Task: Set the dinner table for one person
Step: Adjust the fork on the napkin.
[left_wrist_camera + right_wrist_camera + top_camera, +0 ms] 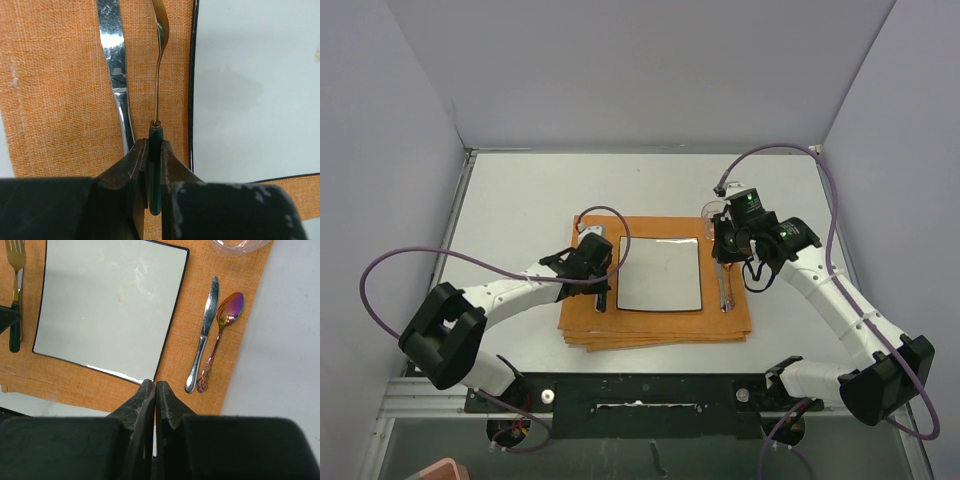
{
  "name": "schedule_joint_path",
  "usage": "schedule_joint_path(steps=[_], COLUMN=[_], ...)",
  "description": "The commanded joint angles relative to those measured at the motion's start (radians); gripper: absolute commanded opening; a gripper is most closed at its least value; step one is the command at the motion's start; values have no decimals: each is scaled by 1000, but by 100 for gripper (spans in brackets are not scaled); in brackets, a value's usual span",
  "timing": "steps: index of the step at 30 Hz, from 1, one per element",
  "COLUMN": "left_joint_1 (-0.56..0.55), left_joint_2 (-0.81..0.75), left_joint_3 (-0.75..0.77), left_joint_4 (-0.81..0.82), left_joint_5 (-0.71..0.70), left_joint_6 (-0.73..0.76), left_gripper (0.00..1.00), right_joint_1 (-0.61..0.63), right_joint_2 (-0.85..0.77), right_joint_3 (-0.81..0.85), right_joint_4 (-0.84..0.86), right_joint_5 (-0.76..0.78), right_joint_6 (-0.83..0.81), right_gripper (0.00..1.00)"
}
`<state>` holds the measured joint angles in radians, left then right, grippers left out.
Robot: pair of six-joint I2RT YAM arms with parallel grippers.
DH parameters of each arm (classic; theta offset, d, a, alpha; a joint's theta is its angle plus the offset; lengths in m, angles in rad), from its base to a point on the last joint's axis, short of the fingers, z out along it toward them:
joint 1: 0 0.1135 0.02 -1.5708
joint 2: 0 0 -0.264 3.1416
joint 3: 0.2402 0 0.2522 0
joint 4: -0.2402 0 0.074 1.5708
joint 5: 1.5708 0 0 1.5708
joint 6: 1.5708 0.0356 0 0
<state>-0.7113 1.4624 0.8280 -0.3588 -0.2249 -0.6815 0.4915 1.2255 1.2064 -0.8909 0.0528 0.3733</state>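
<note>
Left gripper [154, 146] pinches one fork [162, 27] (green handle); right gripper [154, 385] closed, empty, near one plate [110, 305]

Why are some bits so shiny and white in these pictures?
Left wrist view: light glares white off the silver utensil beside the fork. Right wrist view: a bright glint runs along the square plate's lower edge, and the spoon shimmers rainbow.

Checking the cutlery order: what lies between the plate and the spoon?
A knife, on the orange mat, close beside the spoon; the right wrist view shows it.
</note>
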Motion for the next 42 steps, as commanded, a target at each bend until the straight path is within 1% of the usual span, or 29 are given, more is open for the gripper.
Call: schedule_joint_path(steps=[1,12,17,23,31,32,35,36,38,42], left_joint_1=[7,19,18,22,23,23,24,24,23,20], left_joint_2=[-20,16,29,35,41,42,43,42,42,29], left_joint_3=[-10,-32,-40,-106,-139,-137,-117,-107,-86,-48], left_joint_4=[143,226,239,264,290,288,266,256,229,151], left_joint_5=[54,111,108,98,78,77,66,58,43,-21], left_joint_6=[-41,-45,-56,-81,-99,-97,-79,-73,-60,-37], left_gripper=[0,0,0,0,0,4,30,36,41,44], right_joint_1=[-5,-6,-8,-13,-16,-16,-17,-17,-17,-18], right_joint_2=[-9,-3,0,12,24,28,33,34,36,34], right_joint_3=[24,25,28,35,34,35,38,38,38,30], right_joint_4=[27,30,30,22,20,20,20,23,24,27], right_joint_5=[10,10,11,7,0,-1,-2,-2,-3,-1], right_joint_6=[-10,-9,-15,-26,-33,-32,-34,-34,-36,-36], right_gripper=[0,0,0,0,0,0,0,0,0,0])
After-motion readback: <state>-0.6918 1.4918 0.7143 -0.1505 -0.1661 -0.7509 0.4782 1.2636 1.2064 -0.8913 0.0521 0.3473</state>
